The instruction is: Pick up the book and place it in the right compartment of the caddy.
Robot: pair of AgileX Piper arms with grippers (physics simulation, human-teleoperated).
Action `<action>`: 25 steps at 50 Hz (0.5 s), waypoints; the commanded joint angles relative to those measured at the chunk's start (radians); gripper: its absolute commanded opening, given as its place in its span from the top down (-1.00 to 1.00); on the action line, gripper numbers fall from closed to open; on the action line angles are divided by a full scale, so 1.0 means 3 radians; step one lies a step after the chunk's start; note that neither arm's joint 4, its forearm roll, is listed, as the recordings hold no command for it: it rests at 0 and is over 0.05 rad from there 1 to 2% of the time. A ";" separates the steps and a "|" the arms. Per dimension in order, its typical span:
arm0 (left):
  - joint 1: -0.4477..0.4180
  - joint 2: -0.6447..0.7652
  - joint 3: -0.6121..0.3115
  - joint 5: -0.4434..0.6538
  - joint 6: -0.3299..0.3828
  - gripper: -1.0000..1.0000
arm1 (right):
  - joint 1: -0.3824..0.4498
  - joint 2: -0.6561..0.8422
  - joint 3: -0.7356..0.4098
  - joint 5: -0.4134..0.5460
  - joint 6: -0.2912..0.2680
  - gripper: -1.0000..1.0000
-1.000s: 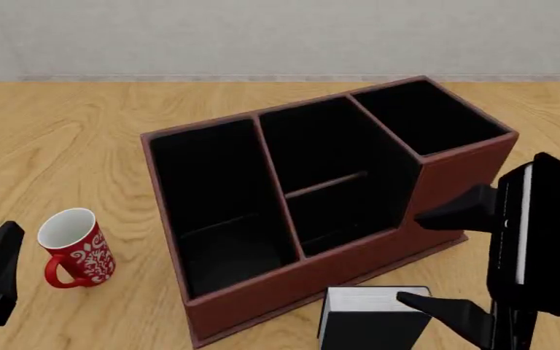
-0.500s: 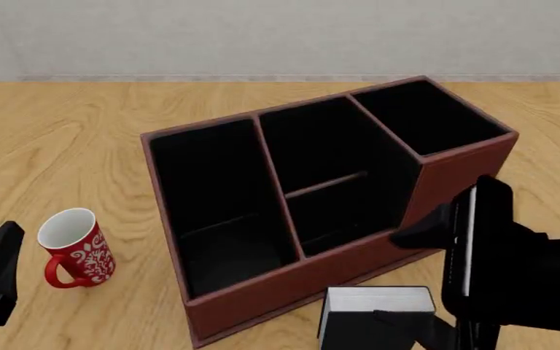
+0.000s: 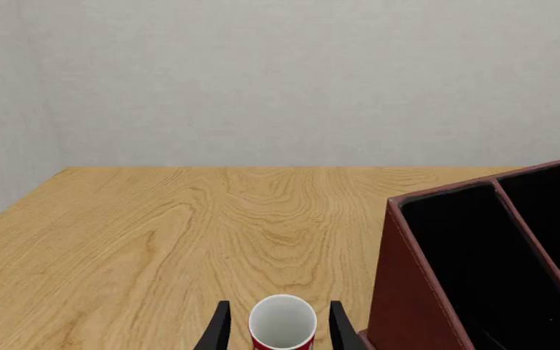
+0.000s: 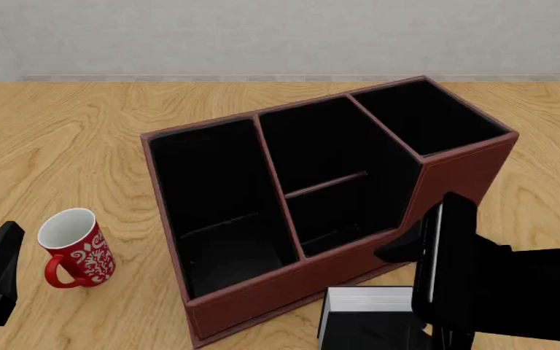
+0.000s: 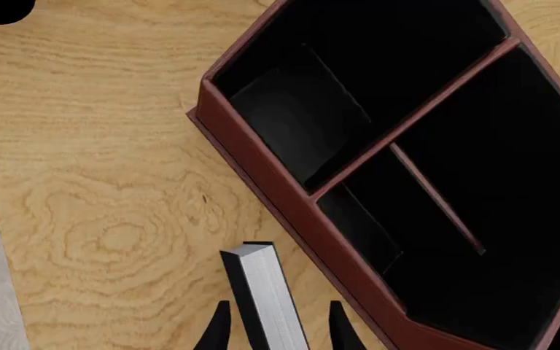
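1. Tabletop (image 4: 85,124): wood grain, fills the front view below a pale wall strip at the top. Carries everything listed.

2. Caddy (image 4: 260,295): reddish-brown box w/ black lining, centre of front view, set at a slant so its near wall runs from lower left up to the right. Three cells. Right compartment (image 4: 426,117): upper right of frame, small and squarish, nothing in it. Stepped wall drops to the lower mid cell w/ its crossbar, so your drop needs to clear the tall right walls, judging by the height.

3. Right arm: big black mass, lower right of front view, hiding only the book's right edge and the caddy's near right corner. Your right hand (image 5: 277,324) shows at the bottom centre of its wrist view: fingers apart, one each side of the book, not yet clenched as far as I can tell; contact can't be confirmed.

4. Book (image 4: 372,300): bottom edge of front view, just in front of the caddy's near wall, on the tabletop. Black cover, white page block facing up. In the right wrist view it stands narrow between the fingers, which suits a squeeze across the covers.

5. Mug (image 4: 76,248): red w/ white pattern, lower left of front view, well apart from the book. Not part of your job.

6. Left hand (image 3: 277,328): fingers spread, parked w/ the mug seen between them in the left wrist view. Holds nothing.
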 commanded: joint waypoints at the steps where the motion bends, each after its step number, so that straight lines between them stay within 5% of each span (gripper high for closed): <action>1: 0.0000 0.0000 0.0000 0.0000 0.0000 -1.00 | 0.0015 0.0101 0.0067 -0.0117 0.0075 -1.00; 25: 0.0000 0.0000 0.0000 0.0000 0.0000 -1.00 | 0.0030 0.0260 0.0211 -0.0342 0.0227 -1.00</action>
